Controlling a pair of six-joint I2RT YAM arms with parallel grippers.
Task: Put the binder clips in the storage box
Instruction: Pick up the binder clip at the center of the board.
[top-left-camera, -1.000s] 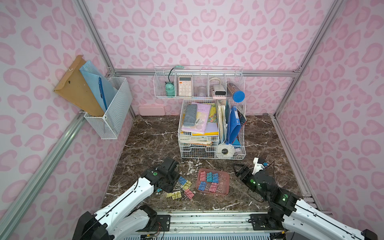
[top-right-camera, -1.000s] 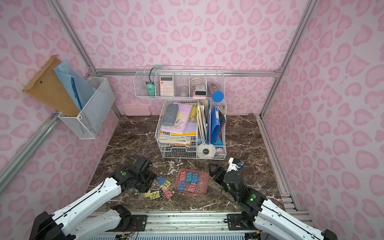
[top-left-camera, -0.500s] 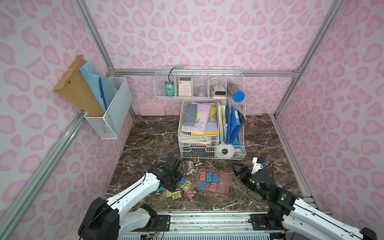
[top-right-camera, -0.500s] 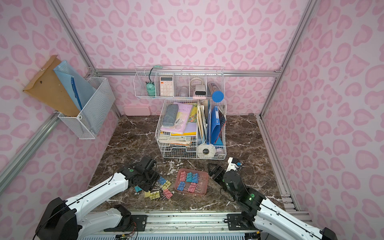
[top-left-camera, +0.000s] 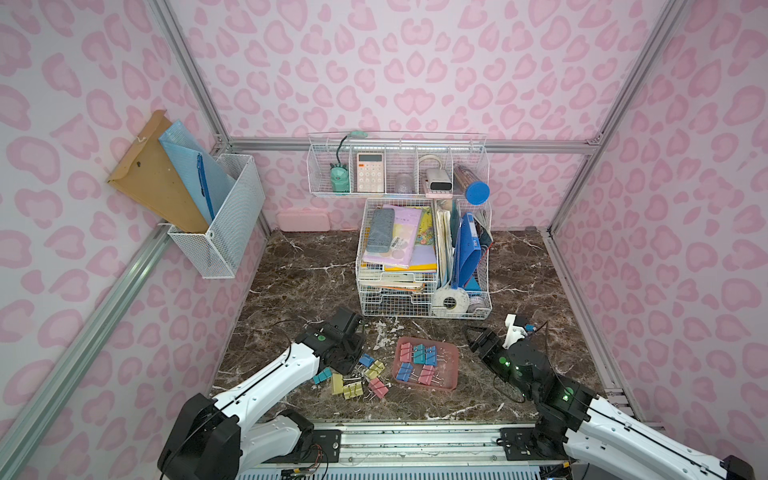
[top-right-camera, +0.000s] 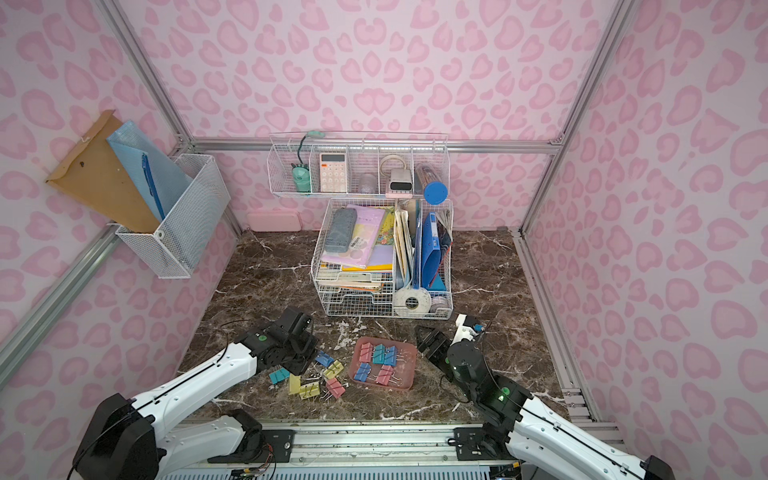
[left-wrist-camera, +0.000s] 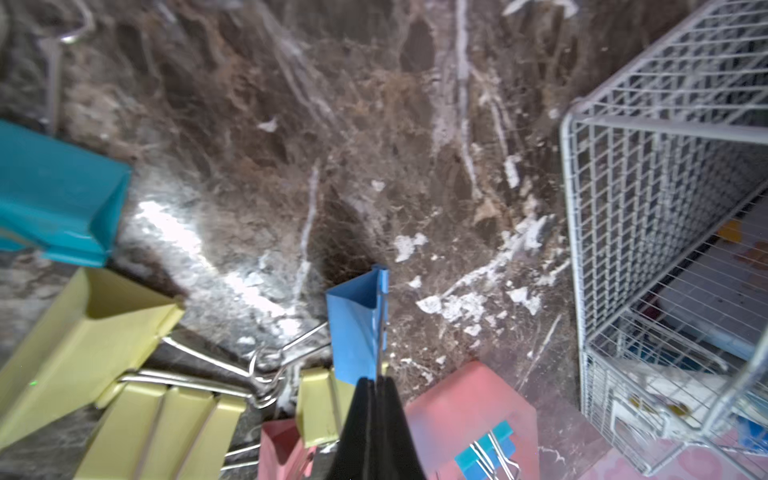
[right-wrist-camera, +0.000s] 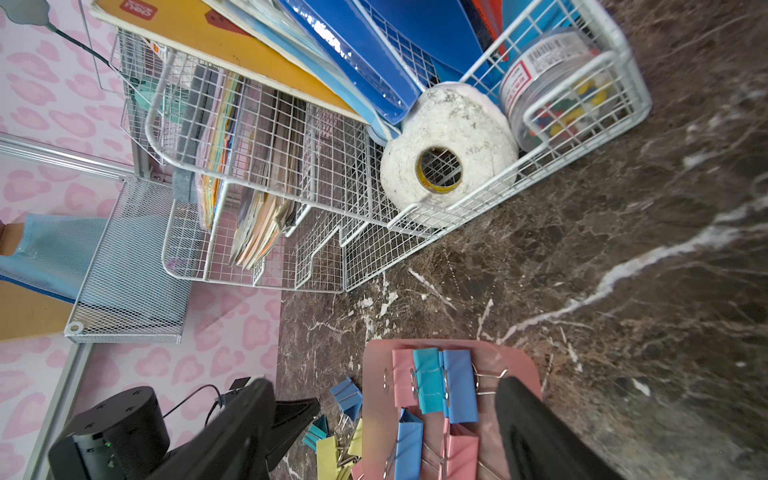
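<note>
Several pastel binder clips lie in the translucent pinkish storage box (top-left-camera: 452, 368) (top-right-camera: 410, 368) (right-wrist-camera: 376, 382). Left of the box, loose clips lie on the marble: teal (top-left-camera: 322, 377), yellow (top-left-camera: 353, 390) and pink (top-left-camera: 377, 387). My left gripper (top-left-camera: 354, 362) (top-right-camera: 309, 360) (left-wrist-camera: 376, 380) is down among them, its jaws shut on the wire handle of a blue binder clip (top-left-camera: 365, 359) (left-wrist-camera: 357, 328). Just right of the box, my right gripper (top-left-camera: 473, 336) (right-wrist-camera: 386, 384) hangs open and holds nothing.
A white wire desk organiser (top-left-camera: 419, 303) full of papers and folders, with a tape roll (top-left-camera: 449, 301), stands just behind the box. A wire shelf (top-left-camera: 399, 193) hangs on the back wall, a mesh file basket (top-left-camera: 220, 232) on the left wall. A pale pink case (top-left-camera: 303, 219) lies at the back.
My left gripper has moved right into the loose clips and closed its jaws on the blue clip's handle. The right arm has stayed put.
</note>
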